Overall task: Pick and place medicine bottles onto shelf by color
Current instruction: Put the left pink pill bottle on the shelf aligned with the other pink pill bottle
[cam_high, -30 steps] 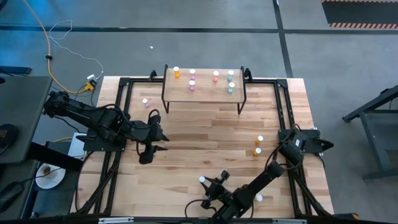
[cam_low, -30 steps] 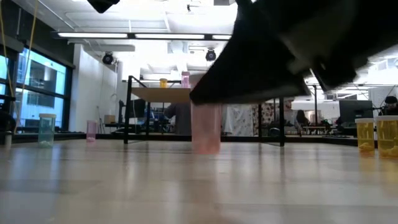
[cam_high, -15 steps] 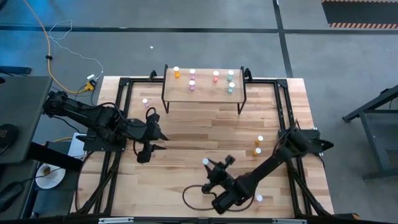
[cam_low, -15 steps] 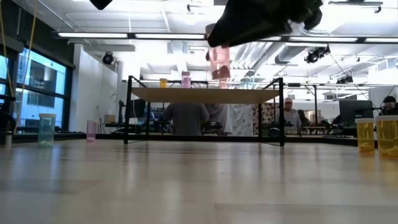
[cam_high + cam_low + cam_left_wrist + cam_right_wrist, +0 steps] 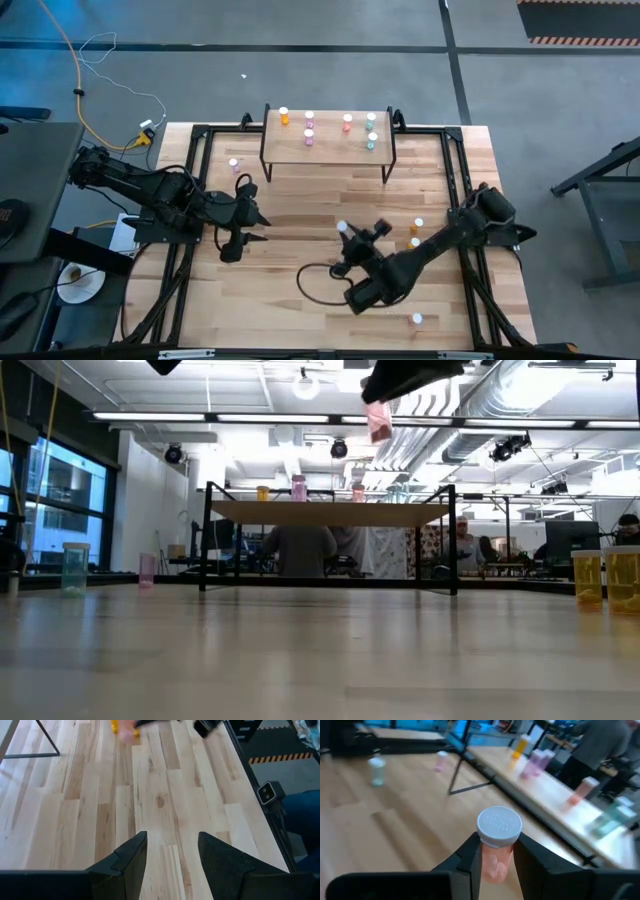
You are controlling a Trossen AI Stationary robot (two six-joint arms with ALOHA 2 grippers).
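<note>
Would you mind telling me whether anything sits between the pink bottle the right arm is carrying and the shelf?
Nothing visible does. The right end effector holds the pink bottle in the air above mid-table, and only bare tabletop lies between it and the shelf. The two orange bottles stand off to the right of that path.

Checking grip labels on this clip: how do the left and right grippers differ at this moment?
The right gripper is shut on a small pink medicine bottle with a white cap; the left gripper is open and holds nothing. In the high view, the right gripper is mid-table, carried well above the wood, while the left gripper waits at the table's left side. Both have dark two-finger jaws.
</note>
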